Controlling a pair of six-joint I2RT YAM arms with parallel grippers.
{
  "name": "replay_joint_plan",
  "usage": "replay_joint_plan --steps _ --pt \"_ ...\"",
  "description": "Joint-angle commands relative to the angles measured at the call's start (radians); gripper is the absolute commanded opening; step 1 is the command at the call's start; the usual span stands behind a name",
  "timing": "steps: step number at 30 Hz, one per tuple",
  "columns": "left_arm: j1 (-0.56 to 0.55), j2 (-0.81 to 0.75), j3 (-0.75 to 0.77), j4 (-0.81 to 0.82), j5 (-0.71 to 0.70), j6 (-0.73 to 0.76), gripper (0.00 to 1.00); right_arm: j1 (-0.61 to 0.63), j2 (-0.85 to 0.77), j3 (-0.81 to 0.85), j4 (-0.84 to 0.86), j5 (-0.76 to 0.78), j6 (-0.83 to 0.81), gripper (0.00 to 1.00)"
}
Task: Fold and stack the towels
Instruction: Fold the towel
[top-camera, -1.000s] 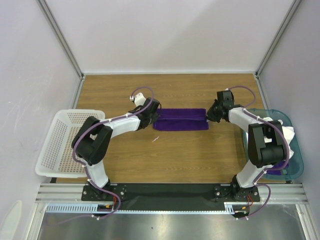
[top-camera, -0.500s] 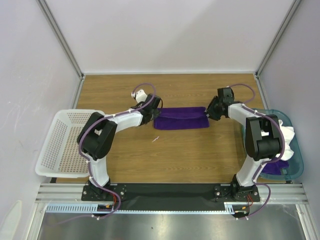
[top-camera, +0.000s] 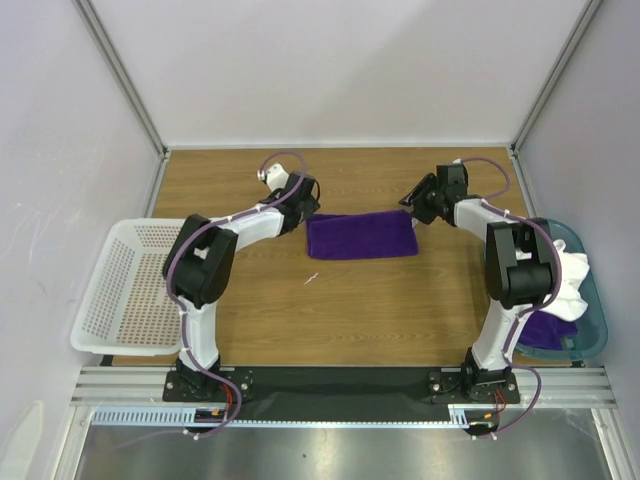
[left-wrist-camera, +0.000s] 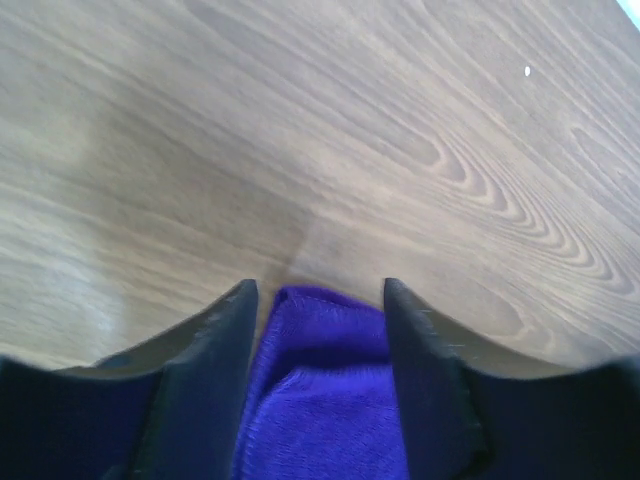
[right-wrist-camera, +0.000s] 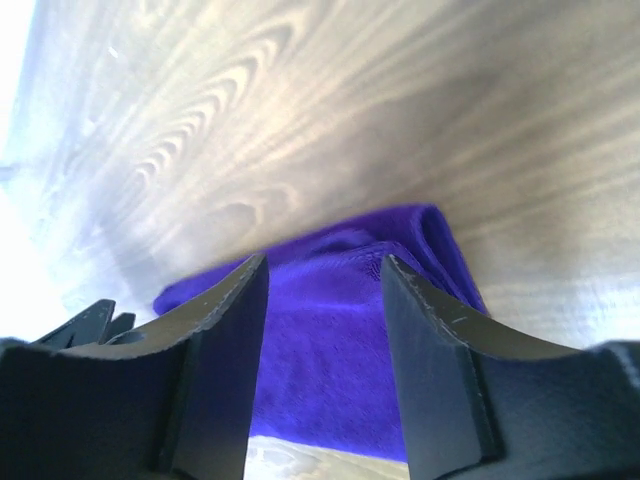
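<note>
Starting at the left edge of the top view: seeing the white basket (top-camera: 130, 285), showing no cloth inside.

Moving right: finding the left gripper (top-camera: 303, 205) hovering low at the upper left corner of the purple towel (top-camera: 361, 238); in the left wrist view, noticing its fingers (left-wrist-camera: 215, 380) standing apart, with that corner of cloth lying between them and not looking pinched.

Coming to the centre: seeing this towel lying flat on the wooden table (top-camera: 400, 310) as a tidy rectangle; in the right wrist view, catching a rounded, doubled edge at its corner; judging at least one fold as already made, but not being able to count the layers.

Going to the upper right of the towel: finding the right gripper (top-camera: 412, 200) just beside the upper right corner, lifted off the cloth; its fingers (right-wrist-camera: 220, 370) also standing apart, gripping nothing.

Reaching the right edge: seeing the teal bin (top-camera: 600, 315) holding the white towel (top-camera: 572, 272), crumpled, and a second purple towel (top-camera: 545, 330), partly hidden behind the right arm.

Judging the task as only beginning: one towel partly folded, no stack yet; remaining are finishing this fold, then taking out, folding and stacking the two in the bin.
</note>
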Motion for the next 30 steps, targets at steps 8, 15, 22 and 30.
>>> replay_joint_plan --steps 8,15,22,30 --pt "0.021 -0.320 -0.223 0.246 0.104 0.316 0.81 -0.025 -0.126 0.031 -0.037 -0.032 -0.114 0.64" --pt "-0.013 -0.425 -0.365 0.418 0.442 0.421 0.76 0.024 -0.214 -0.030 -0.038 -0.043 -0.249 0.63" --pt "-0.050 -0.325 -0.339 0.459 0.521 0.399 0.70 0.058 -0.130 -0.013 0.020 -0.083 -0.266 0.59" --pt "-0.011 -0.086 -0.270 0.486 0.530 0.326 0.58 0.069 0.019 0.013 0.039 -0.063 -0.254 0.55"
